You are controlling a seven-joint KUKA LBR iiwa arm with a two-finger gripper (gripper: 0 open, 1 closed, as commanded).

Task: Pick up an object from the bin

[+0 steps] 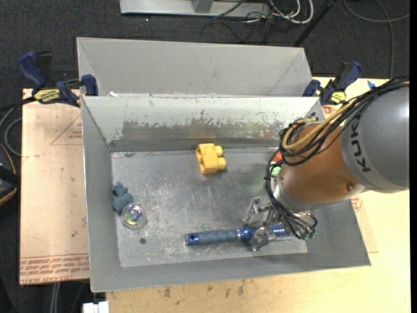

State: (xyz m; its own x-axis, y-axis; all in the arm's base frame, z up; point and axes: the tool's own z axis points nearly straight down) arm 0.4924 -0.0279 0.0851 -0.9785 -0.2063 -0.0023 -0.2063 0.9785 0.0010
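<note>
My gripper (260,228) is low over the bin floor near the front right corner, under the arm's orange cover. It sits near the right end of a blue rod-shaped thing (215,238) that lies flat along the front wall and points left. The rod passes the gripper's fingers, its right end showing beyond them, and whether it is gripped is hidden. A yellow block (210,158) lies apart from the gripper, near the back wall at the middle.
A small grey-blue lump (120,199) and a clear shiny ball (133,216) lie close together at the left side of the bin. The arm and its cables cover the bin's right side. The front wall runs just below the blue rod.
</note>
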